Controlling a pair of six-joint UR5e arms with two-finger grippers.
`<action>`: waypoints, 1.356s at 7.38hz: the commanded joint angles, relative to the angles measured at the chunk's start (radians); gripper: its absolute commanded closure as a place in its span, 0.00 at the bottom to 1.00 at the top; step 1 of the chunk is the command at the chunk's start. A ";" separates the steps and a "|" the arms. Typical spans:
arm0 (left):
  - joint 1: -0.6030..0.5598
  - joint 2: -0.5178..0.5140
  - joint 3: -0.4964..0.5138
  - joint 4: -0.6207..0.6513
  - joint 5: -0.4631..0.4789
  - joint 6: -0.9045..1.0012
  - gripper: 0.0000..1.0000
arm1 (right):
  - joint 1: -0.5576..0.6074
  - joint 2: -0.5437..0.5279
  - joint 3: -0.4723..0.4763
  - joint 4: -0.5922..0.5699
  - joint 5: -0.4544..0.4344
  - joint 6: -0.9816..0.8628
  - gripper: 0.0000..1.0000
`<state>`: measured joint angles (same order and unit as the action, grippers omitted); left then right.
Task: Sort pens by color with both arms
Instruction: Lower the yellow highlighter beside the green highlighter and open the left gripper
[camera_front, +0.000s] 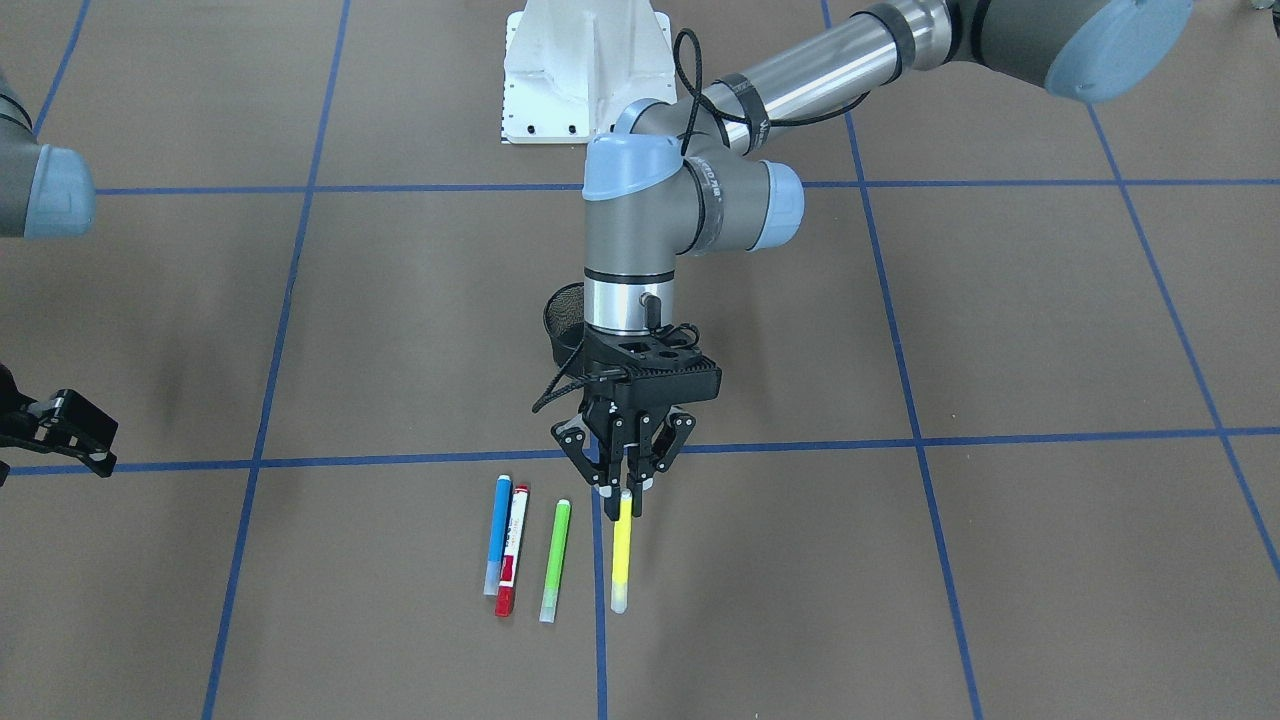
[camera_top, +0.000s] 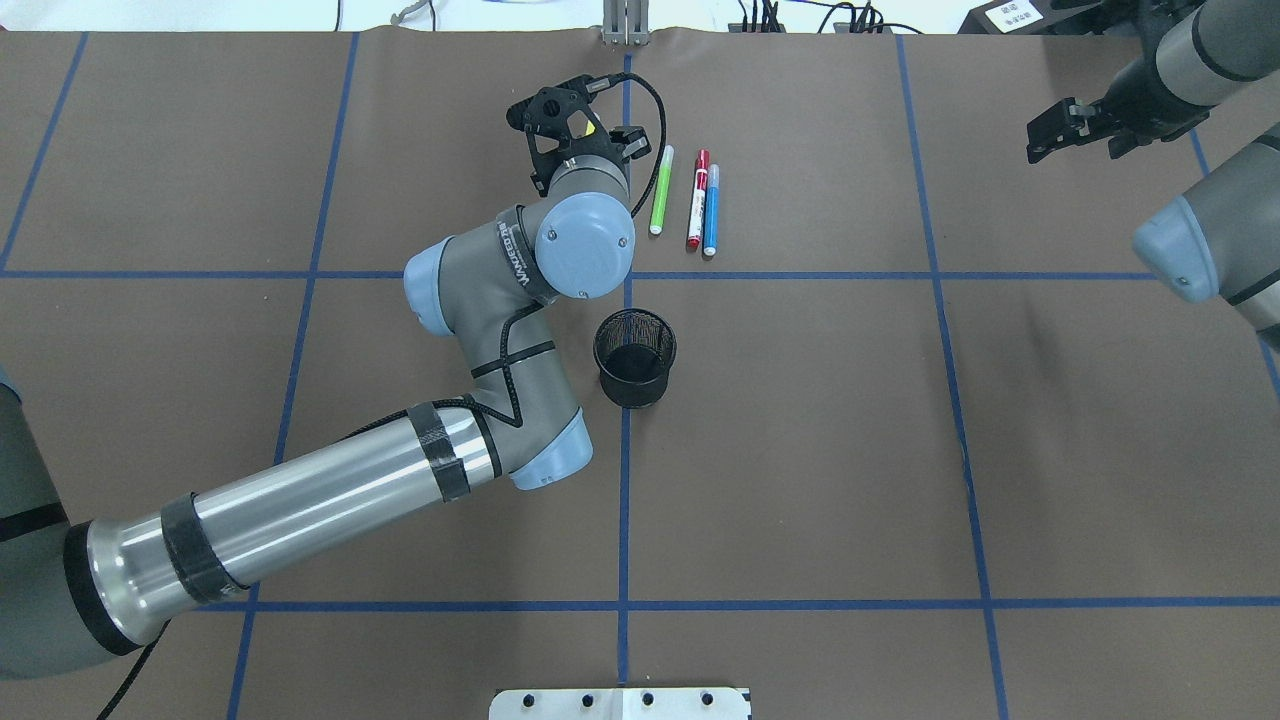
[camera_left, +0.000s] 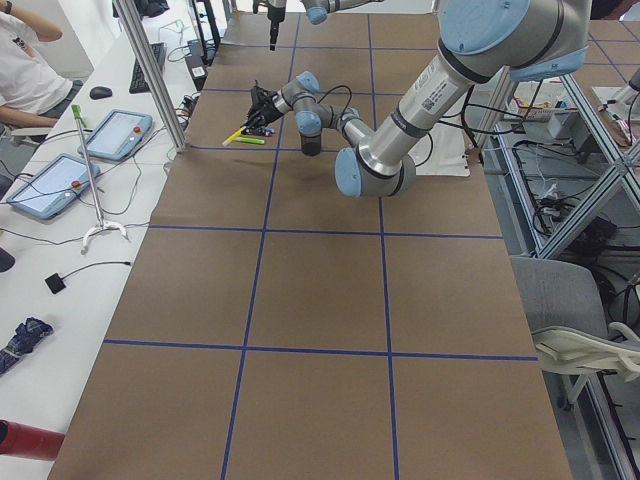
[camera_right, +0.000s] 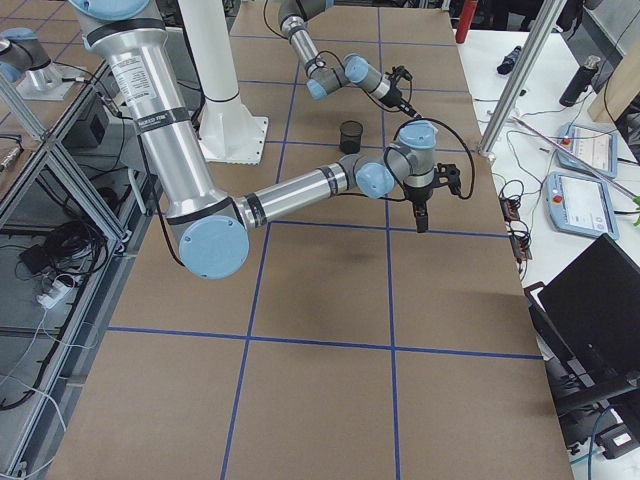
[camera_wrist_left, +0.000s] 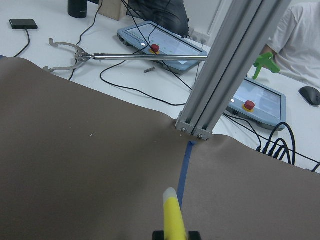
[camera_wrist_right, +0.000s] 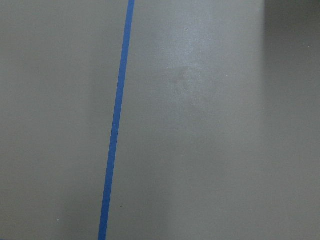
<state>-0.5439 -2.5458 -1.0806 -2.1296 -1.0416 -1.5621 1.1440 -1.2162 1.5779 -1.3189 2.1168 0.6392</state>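
Note:
My left gripper (camera_front: 625, 492) is shut on one end of the yellow pen (camera_front: 621, 555). The pen points away from the wrist toward the table's far edge and shows in the left wrist view (camera_wrist_left: 173, 216) between the fingertips. The green pen (camera_front: 555, 560), the white pen with red cap (camera_front: 511, 550) and the blue pen (camera_front: 497, 533) lie side by side on the paper just beside it; they also show from overhead: green (camera_top: 661, 190), red (camera_top: 697, 200), blue (camera_top: 711, 210). My right gripper (camera_top: 1050, 130) hangs open and empty far off to the side, over bare paper.
A black mesh cup (camera_top: 635, 357) stands upright behind the left wrist, toward the robot. The brown paper carries a grid of blue tape lines (camera_wrist_right: 116, 125). A metal post (camera_wrist_left: 220, 75) and operator tablets stand past the far table edge.

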 joint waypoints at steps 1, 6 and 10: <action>0.013 -0.027 0.088 -0.070 0.041 -0.030 1.00 | -0.001 -0.002 -0.001 0.000 -0.001 0.000 0.00; 0.013 -0.033 0.094 -0.098 -0.029 0.017 0.97 | -0.001 -0.002 0.001 0.000 -0.001 0.010 0.00; 0.015 -0.030 0.045 -0.096 -0.055 0.112 0.00 | -0.004 0.001 -0.001 0.000 -0.001 0.010 0.00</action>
<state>-0.5298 -2.5773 -1.0121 -2.2266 -1.0863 -1.4879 1.1408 -1.2163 1.5783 -1.3192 2.1154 0.6487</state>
